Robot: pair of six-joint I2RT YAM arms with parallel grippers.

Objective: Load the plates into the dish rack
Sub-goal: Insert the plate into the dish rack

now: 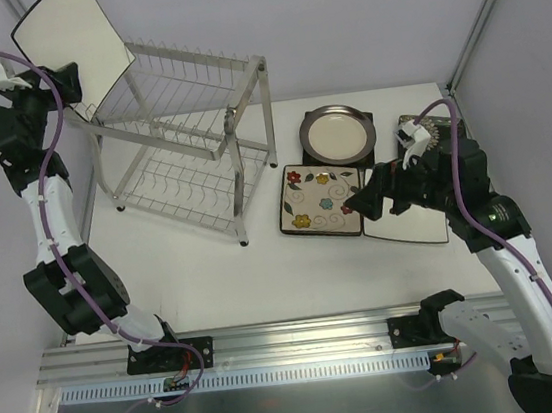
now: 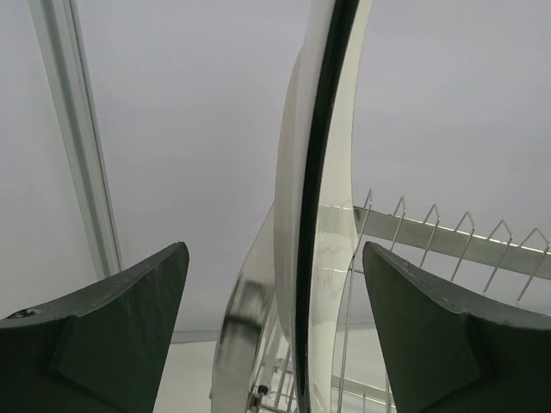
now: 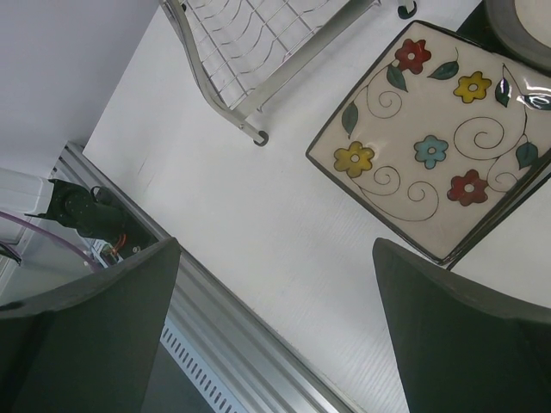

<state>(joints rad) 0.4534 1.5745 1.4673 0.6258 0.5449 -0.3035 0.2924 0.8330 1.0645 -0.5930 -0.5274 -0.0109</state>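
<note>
White table [image 1: 215,284], bearing all items. Two-tier wire dish rack [image 1: 192,141], shown at the table's far left; all positions are given relative to it.

White square black-rimmed plate [image 1: 69,35]: seen raised on edge at the rack's far left corner, above the upper tier and tilted. In the left wrist view it is presented edge-on, its black rim running between the two fingers, with the tier's wire prongs to its right. Whether its lower edge is seated in a slot cannot be told.

Cream square flower plate [image 1: 318,199]: laid flat on the table just right of the rack's near right leg. Round cream grey-rimmed plate [image 1: 338,133]: laid flat right of the rack, just behind the flower plate. A pale plate [image 1: 415,230], further right, is partly hidden under the right arm.

Left gripper [image 1: 67,84]: jaws spread wide to either side of the white plate, a gap visible on both sides. Right gripper [image 1: 364,202]: jaws spread wide and empty, held above the flower plate's right edge.
</note>
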